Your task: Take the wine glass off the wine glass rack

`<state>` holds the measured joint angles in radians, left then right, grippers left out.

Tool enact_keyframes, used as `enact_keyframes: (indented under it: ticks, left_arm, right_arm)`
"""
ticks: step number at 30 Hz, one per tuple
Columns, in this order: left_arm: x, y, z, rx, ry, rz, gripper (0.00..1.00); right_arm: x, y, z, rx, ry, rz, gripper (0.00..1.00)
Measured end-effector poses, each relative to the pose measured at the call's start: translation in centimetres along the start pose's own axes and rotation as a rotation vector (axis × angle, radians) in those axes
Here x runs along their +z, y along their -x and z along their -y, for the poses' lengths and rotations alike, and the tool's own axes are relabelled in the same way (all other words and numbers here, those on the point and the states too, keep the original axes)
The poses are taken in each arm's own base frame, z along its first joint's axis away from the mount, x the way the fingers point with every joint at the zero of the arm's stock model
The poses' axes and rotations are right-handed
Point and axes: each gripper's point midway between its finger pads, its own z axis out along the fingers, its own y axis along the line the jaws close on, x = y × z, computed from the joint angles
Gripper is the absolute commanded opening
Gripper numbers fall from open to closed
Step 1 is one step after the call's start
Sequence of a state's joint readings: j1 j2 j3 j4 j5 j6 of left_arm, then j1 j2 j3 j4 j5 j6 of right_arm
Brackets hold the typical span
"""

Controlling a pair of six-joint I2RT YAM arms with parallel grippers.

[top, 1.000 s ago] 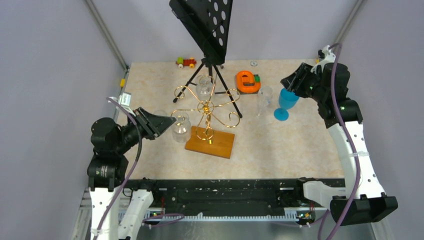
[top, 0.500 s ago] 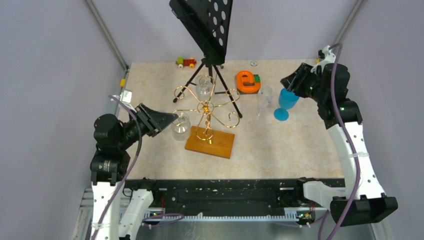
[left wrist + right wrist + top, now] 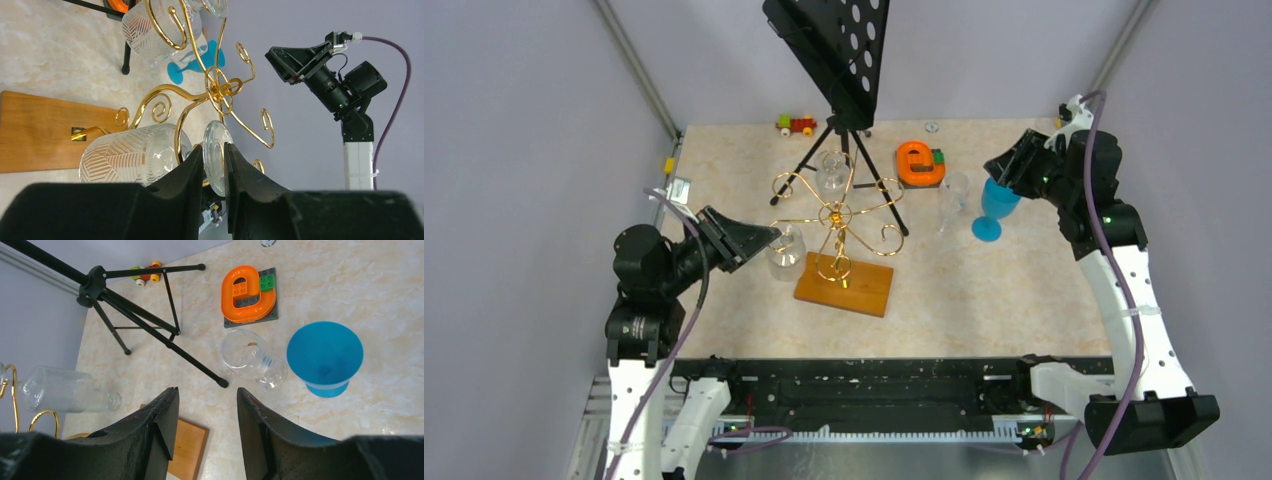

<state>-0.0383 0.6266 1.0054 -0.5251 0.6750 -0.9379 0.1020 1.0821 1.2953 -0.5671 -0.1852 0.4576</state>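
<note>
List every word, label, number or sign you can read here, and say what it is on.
"e": not print, just the shape of the orange brick piece on its grey baseplate, as the top view shows it.
No other text is readable: none on the wine glass in the left gripper, the wine glass rack, music stand or blue goblet.
</note>
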Motion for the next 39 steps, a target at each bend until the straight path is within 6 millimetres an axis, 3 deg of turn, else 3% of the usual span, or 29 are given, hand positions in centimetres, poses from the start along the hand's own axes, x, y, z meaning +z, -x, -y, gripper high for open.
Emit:
enact_keyframes:
  ticks: [3, 7, 19, 28, 39]
  left_arm:
    - [-0.1, -0.2, 0.1, 0.030, 0.002, -0.024, 0.19]
    - [-0.2, -0.6, 0.1, 0.058, 0.003, -0.057, 0.00]
    - [-0.2, -0.3, 0.9, 0.068, -0.011, -0.065, 0.00]
    - [0.2, 0.2, 1.8, -0.102, -0.045, -0.047, 0.00]
    - [0.7, 0.6, 1.2, -0.216, -0.036, -0.007, 0.00]
  right_arm:
    - [0.0, 0.0, 0.0, 0.000, 0.000, 0.000, 0.48]
    - [0.0, 0.0, 0.0, 0.001, 0.001, 0.000, 0.48]
    - [-0.1, 0.0, -0.3, 0.008, 0.013, -0.001, 0.48]
    - [-0.4, 0.1, -0.5, 0.008, 0.023, 0.004, 0.48]
    - [-0.5, -0.1, -0.5, 0.008, 0.024, 0.005, 0.48]
